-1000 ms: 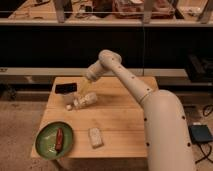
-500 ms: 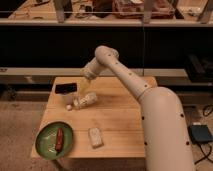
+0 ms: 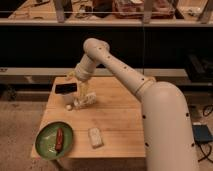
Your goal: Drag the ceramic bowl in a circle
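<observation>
The gripper hangs over the far-left part of the tabletop, fingers spread apart and clamped on nothing. Below it lies a pale, whitish object; whether they touch cannot be told. At 9 o'clock, just beside it, sits a flat black object, and a small white ball lies toward 8 o'clock. The ceramic bowl rests well apart at 7 o'clock, on the near-left corner, holding a red-brown item. A pale block lies at 6 o'clock
</observation>
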{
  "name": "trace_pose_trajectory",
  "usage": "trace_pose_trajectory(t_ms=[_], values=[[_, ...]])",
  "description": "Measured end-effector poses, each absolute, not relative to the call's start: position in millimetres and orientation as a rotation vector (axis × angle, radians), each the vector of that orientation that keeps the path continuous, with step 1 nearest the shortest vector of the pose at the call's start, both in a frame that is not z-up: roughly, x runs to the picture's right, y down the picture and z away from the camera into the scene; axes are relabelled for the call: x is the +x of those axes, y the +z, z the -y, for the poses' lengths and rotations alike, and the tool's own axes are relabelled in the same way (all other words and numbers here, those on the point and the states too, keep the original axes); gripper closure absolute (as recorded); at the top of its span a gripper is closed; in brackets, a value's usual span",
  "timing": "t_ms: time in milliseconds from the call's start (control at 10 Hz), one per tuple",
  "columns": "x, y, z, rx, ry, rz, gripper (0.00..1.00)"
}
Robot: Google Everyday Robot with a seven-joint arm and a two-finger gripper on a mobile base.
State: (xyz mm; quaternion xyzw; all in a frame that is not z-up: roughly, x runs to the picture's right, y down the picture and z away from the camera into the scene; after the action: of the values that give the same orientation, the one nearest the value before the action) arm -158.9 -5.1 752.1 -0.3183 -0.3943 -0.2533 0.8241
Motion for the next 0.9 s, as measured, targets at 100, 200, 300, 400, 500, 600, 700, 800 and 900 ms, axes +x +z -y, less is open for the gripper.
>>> trace_pose_trajectory(t_ms=[100, 200, 300, 400, 500, 600, 700, 800, 900], values=[[-158, 740, 0, -0.694, -0.610, 0.850, 0.20], [-156, 733, -2, -0.703, -0.650, 0.856, 0.20], [-155, 731, -3, -0.707, -0.656, 0.856, 0.20], [-155, 732, -2, -0.705, -0.651, 0.858, 0.20], [-156, 733, -1, -0.694, -0.656, 0.857, 0.20], [-160, 735, 2, -0.654, -0.688, 0.854, 0.20], [-163, 736, 5, -0.585, -0.745, 0.848, 0.20], [-167, 735, 8, -0.499, -0.824, 0.840, 0.20], [-170, 733, 8, -0.423, -0.897, 0.833, 0.20]])
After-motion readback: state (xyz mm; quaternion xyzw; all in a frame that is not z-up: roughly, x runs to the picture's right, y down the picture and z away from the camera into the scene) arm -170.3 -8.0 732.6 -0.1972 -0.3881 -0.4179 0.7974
